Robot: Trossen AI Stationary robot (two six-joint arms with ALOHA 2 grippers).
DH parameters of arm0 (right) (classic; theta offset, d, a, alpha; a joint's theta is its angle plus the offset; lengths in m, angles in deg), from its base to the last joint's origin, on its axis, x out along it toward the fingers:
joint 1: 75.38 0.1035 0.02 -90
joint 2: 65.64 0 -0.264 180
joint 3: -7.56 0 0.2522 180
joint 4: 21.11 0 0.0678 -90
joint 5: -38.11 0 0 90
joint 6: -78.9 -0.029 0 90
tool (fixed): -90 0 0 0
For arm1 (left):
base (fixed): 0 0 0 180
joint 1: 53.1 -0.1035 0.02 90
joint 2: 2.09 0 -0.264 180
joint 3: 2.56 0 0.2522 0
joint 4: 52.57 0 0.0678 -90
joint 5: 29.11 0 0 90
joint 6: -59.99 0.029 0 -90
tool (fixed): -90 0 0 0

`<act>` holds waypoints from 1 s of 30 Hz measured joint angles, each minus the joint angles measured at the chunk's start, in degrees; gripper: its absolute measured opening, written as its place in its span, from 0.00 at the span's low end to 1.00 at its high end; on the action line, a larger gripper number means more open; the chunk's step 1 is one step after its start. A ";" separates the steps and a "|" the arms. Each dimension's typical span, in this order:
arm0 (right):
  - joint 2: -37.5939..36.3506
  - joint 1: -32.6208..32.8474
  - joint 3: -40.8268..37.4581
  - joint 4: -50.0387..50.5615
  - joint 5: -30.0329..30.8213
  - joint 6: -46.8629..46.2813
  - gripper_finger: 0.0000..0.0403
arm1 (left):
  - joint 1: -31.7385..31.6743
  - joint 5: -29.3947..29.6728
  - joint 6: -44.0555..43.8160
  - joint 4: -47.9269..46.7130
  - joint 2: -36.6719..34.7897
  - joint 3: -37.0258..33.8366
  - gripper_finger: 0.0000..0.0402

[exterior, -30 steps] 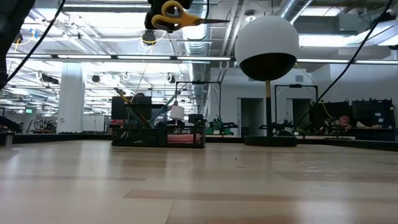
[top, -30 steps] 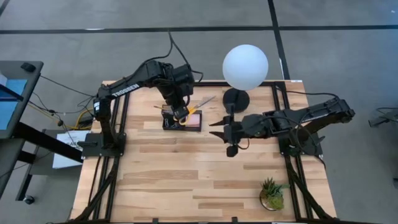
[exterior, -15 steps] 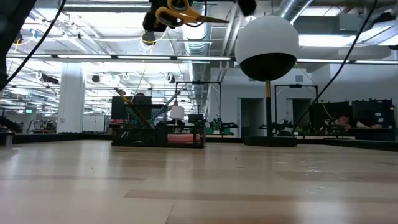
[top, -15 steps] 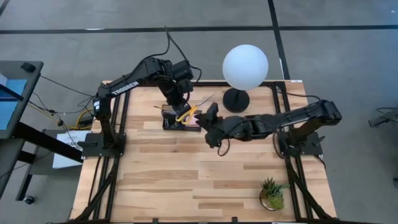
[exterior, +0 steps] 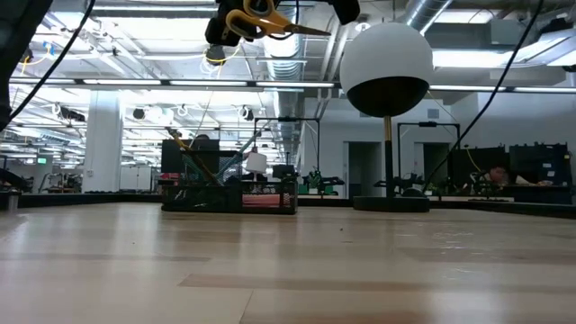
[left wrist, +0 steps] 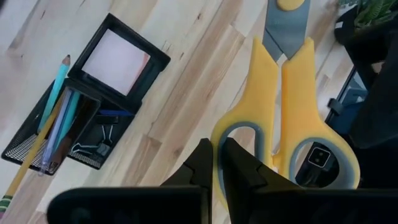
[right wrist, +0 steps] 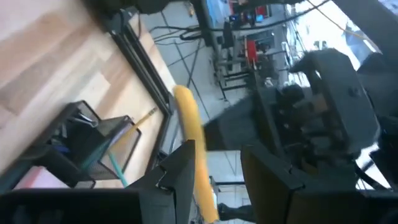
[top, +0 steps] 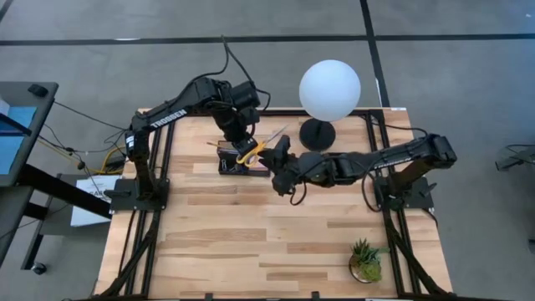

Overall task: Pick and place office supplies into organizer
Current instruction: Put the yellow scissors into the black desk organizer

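Where arms cross, scissors (top: 253, 150) perhaps half-hidden

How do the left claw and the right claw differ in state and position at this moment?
The left claw is shut on the yellow-handled scissors, gripping one handle loop; the right claw stands open with the yellow handle between its fingers, not clamped. The left claw reaches in from the table's far left edge, the right claw from the right side. Both are raised above the black mesh desk organizer.
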 joint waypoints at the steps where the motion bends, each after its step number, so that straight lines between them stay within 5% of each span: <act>1: 0.00 0.02 0.00 0.40 -0.25 -0.17 0.31 | 0.00 -0.02 0.00 0.08 0.00 0.00 0.01; 30: 1.84 -0.66 0.00 -2.80 -4.47 -0.10 0.31 | -0.26 0.02 -0.83 1.29 0.07 -0.01 0.01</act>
